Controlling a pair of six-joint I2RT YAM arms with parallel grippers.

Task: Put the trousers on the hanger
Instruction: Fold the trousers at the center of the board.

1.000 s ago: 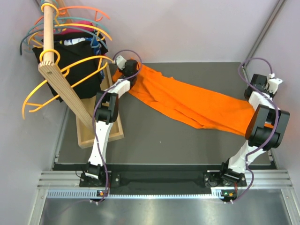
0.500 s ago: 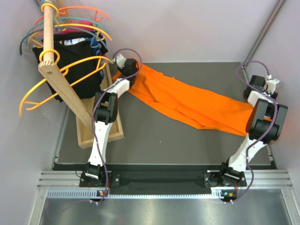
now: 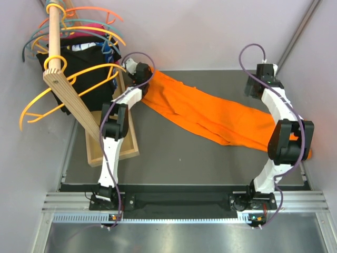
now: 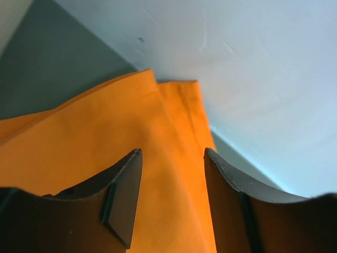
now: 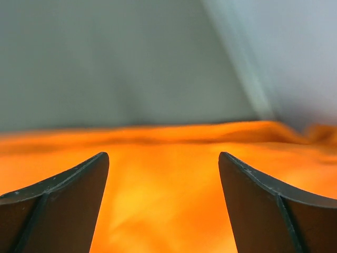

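The orange trousers [image 3: 210, 116] lie stretched across the dark table from back left to front right. My left gripper [image 3: 142, 74] hovers over their back-left end; in the left wrist view the left gripper [image 4: 173, 153] stands open, with the trousers [image 4: 105, 137] under the gap and not pinched. My right gripper [image 3: 255, 87] is raised near the back right, clear of the cloth's right end. The wrist view shows the right gripper [image 5: 163, 155] wide open with the blurred trousers [image 5: 158, 211] below. The amber-yellow hanger [image 3: 100, 66] hangs on the wooden rod, just left of my left gripper.
A slanted wooden rod [image 3: 63, 89] on a wooden base frame [image 3: 113, 153] holds coral and teal hangers [image 3: 84, 23] and black garments [image 3: 79, 58] at the back left. Pale walls close in at the back and on both sides.
My right gripper has opened, let go of the trousers' right end, and swung up and inward towards the back. The left gripper opened wider and rose slightly. The hanger swayed a little.
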